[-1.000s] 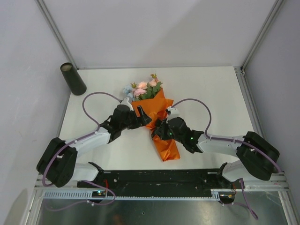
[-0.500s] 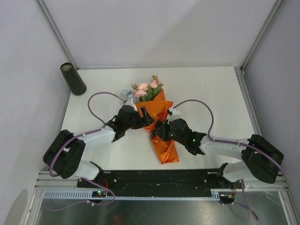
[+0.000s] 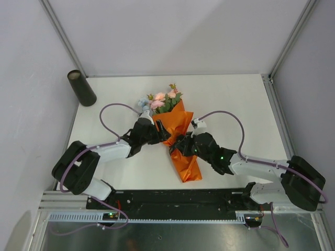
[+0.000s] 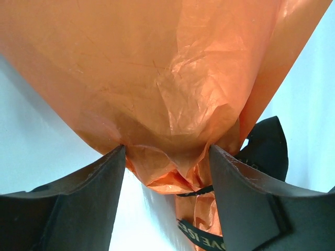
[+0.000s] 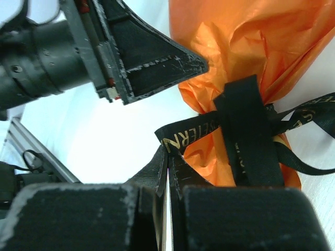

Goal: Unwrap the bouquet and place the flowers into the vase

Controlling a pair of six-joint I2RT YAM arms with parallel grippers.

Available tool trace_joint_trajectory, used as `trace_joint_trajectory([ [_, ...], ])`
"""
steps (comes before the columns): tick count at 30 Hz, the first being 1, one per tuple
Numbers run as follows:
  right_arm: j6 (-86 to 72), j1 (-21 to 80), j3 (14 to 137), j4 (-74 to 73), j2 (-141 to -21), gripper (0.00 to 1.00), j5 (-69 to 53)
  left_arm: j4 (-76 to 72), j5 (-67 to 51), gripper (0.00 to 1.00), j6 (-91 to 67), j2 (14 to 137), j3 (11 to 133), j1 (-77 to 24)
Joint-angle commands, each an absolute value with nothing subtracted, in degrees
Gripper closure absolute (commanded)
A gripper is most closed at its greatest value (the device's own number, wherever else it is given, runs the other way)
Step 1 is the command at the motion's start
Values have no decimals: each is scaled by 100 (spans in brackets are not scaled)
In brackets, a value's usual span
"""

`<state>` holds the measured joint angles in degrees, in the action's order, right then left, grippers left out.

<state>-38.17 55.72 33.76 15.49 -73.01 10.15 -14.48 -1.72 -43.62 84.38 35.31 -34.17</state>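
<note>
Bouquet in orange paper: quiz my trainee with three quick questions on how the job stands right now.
1. Fill in: the dark matte cylindrical vase stands by the far ___ corner of the white table.
2. True or false: the left jaws stand open astride the shiny orange wrapping paper.
3. What do the right jaws pinch? A) the black printed ribbon B) the vase C) nothing

Key: 1 left; 2 true; 3 A.
</note>
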Motion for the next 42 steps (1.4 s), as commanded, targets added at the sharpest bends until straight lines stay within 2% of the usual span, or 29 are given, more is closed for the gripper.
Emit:
trace_joint_trajectory([
  [1, -4056, 5611, 3386, 1573, -6708, 100, 1243, -1630, -18, 32, -4377, 8551, 3585, -3457],
  [9, -4249, 5588, 3303, 1163, -5714, 100, 1641, -1480, -20, 37, -4381, 8846, 3657, -3454],
  [23, -4114, 4843, 3380, 675, -3914, 100, 2054, -1086, 258, 36, -4227, 8779, 3734, -3457],
  [33, -3735, 4020, 3919, 387, -3650, 100, 2112, -959, 365, 35, -4159, 8762, 3797, -3454],
  [42, -3511, 3717, 4521, 434, -3632, 100, 2293, -827, 462, 34, -4088, 8911, 3964, -3454],
])
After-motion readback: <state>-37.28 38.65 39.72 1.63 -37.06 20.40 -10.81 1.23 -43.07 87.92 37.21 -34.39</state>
